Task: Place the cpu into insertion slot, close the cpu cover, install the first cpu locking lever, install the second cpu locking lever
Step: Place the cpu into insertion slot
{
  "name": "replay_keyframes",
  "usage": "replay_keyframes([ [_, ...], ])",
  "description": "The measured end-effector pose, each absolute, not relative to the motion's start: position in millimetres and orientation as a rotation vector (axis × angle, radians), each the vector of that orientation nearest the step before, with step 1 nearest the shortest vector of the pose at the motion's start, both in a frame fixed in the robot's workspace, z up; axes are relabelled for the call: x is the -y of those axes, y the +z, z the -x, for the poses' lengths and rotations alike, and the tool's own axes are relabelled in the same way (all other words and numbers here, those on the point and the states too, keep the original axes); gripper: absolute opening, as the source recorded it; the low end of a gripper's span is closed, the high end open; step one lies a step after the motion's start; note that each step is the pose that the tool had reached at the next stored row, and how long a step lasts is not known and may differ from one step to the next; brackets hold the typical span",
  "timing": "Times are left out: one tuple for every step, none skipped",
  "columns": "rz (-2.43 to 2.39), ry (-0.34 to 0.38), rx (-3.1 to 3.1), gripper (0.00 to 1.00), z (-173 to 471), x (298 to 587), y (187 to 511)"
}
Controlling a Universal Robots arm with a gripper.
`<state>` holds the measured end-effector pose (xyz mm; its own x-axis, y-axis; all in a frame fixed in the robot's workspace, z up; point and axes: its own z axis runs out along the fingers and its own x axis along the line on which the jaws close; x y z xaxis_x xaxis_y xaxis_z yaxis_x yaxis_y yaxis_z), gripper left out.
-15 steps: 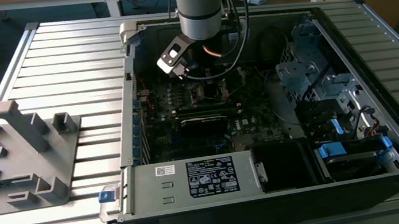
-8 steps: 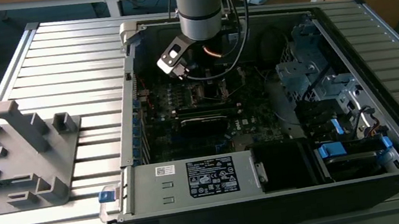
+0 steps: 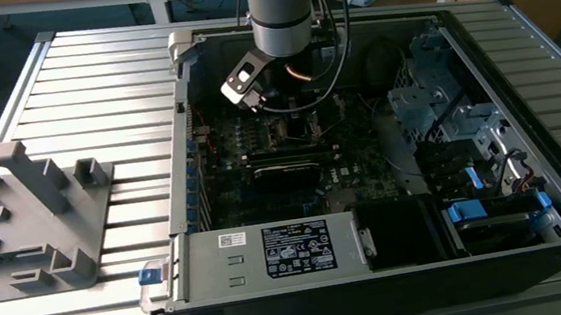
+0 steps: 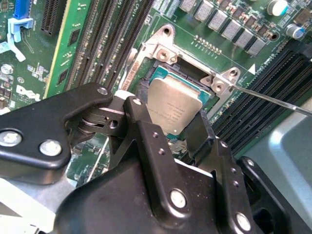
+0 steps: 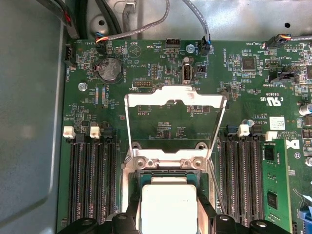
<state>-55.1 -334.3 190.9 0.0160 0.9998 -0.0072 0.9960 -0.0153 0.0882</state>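
In both wrist views the cpu (image 4: 173, 108) (image 5: 168, 207), a small square chip with a dull grey top, sits between my black fingers (image 4: 146, 141), right over the insertion slot (image 4: 168, 69) (image 5: 168, 171). My gripper (image 4: 171, 119) (image 5: 168, 222) is shut on the chip's two sides. The cpu cover (image 5: 175, 95), a thin silvery frame with a square window, stands swung open beyond the slot. A thin locking lever (image 4: 273, 100) (image 5: 217, 191) sticks out beside the socket. In the exterior view my gripper (image 3: 295, 116) hangs low over the motherboard (image 3: 283, 175) inside the open computer case.
Black memory slots (image 5: 92, 180) (image 5: 241, 170) flank the socket on both sides. Cables (image 3: 329, 69) hang near the arm. A power supply box (image 3: 271, 252) fills the case's near side, drive bays (image 3: 449, 111) the exterior view's right. A grey fixture (image 3: 28, 215) stands on the slatted table.
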Motion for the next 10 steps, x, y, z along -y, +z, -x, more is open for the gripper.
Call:
replay_keyframes([
  [-2.189,0.087,-2.155,0.54,55.1,334.3,190.9],
  [-2.189,0.087,-2.156,0.54,55.0,334.3,190.9],
  [-2.189,0.088,-2.155,0.54,55.0,334.3,190.8],
  [-2.189,0.088,-2.155,0.54,55.0,334.2,190.3],
  [-2.189,0.087,-2.156,0.54,55.0,334.3,189.8],
  [-2.189,0.086,-2.156,0.54,55.1,334.4,189.4],
  [-2.189,0.086,-2.156,0.54,55.1,334.4,189.3],
  [-2.189,0.087,-2.156,0.54,55.1,334.3,189.2],
  [-2.189,0.087,-2.156,0.54,55.1,334.3,189.1],
  [-2.189,0.087,-2.155,0.54,55.0,334.3,189.1],
])
